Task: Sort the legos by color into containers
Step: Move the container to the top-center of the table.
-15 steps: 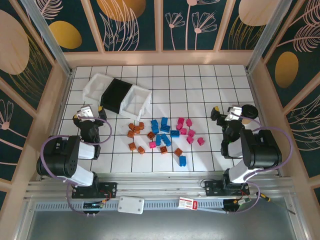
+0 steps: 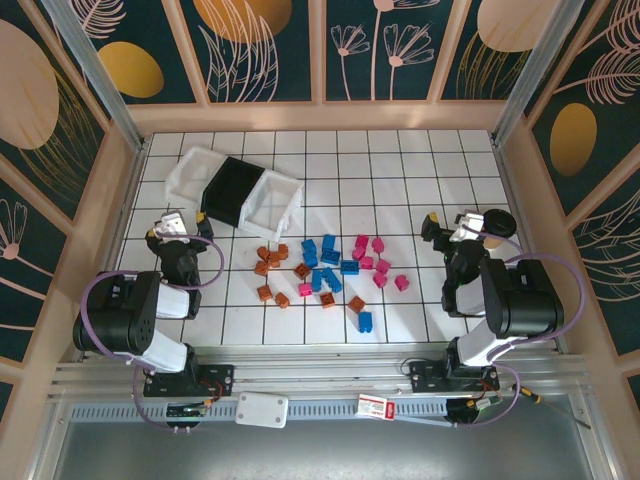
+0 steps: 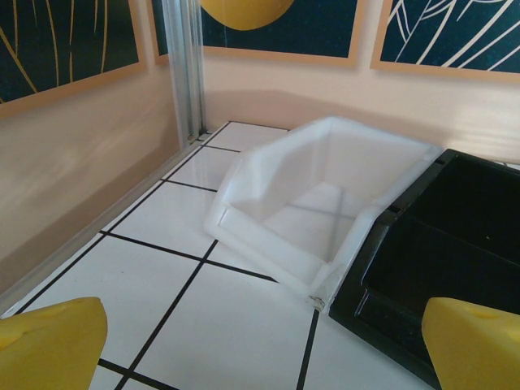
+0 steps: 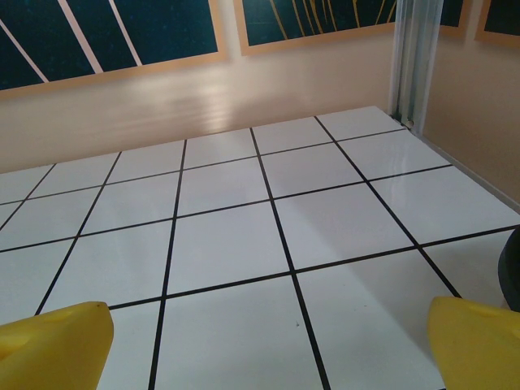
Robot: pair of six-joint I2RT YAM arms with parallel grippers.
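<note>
Now my left gripper (image 2: 172, 228) and right gripper (image 2: 455, 228) both hang wide open and empty, low over the tiled table (image 2: 420, 170). The legos (image 2: 331, 256) lie scattered between them, with orange nearest the left, blue in the middle and pink nearest the right. Three containers (image 2: 232, 190), white, black and white, sit just ahead of the left gripper.

white tiled floor (image 2: 440, 170) inside floral walls (image 2: 270, 40), with a flat white box (image 2: 262, 409) and perhaps a red label (image 2: 372, 406) nearby.
</note>
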